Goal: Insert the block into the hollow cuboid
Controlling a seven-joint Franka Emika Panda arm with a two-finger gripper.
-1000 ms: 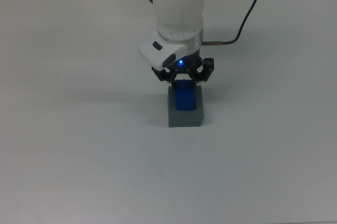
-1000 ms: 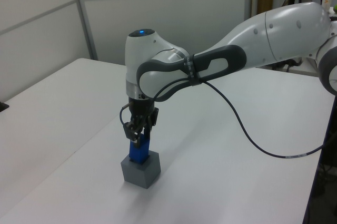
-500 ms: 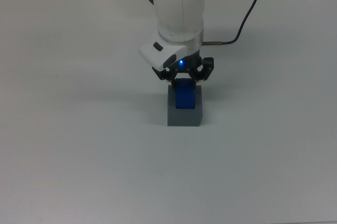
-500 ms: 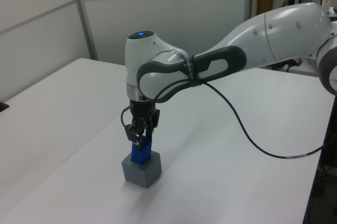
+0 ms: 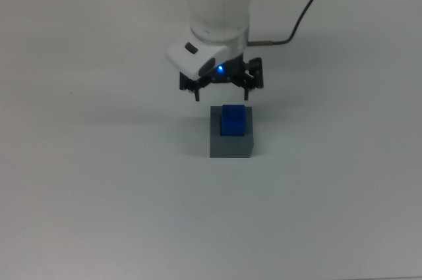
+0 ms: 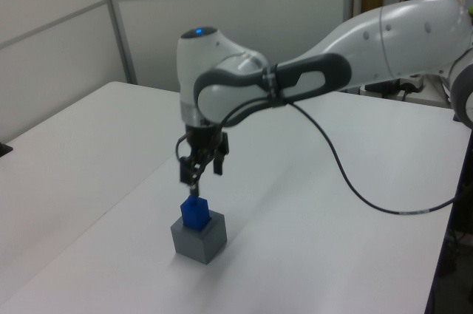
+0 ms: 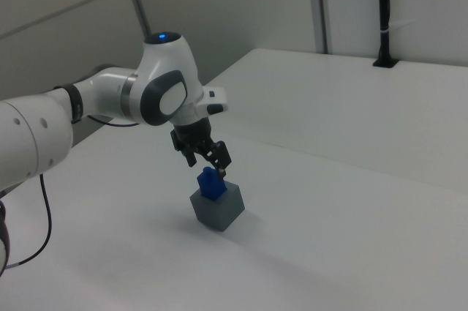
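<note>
1. You are at the release-and-retreat step: the block (image 5: 234,121) sits in the recess of the hollow cuboid (image 5: 231,141), with its upper part standing proud of the grey rim, and nothing is holding it.

2. The tool (image 5: 221,87) hangs above the block with its jaws spread apart and empty. In the top view it lies at about 12 o'clock from the cuboid, clear of the blue top; in the left view (image 6: 202,172) one fingertip points down close above the block, apart from it as far as you can see.

3. In the right view the block (image 7: 210,183) looks upright in the cuboid (image 7: 217,207), seated toward the far side of the recess, not centred. How deep it goes you cannot tell from these views.

4. The cuboid stands alone on the white counter (image 5: 99,181), near the middle of the top view, square to the frame.

5. Judged from how things lie, the task looks all but done. The next move calls only for a straight lift: keep the jaws wide and rise vertically so neither finger catches the block's edge and tips it out.

6. Watch the arm's cable (image 6: 347,181), which loops at 3 o'clock of the tool in the left view; it hangs well apart from the cuboid.
</note>
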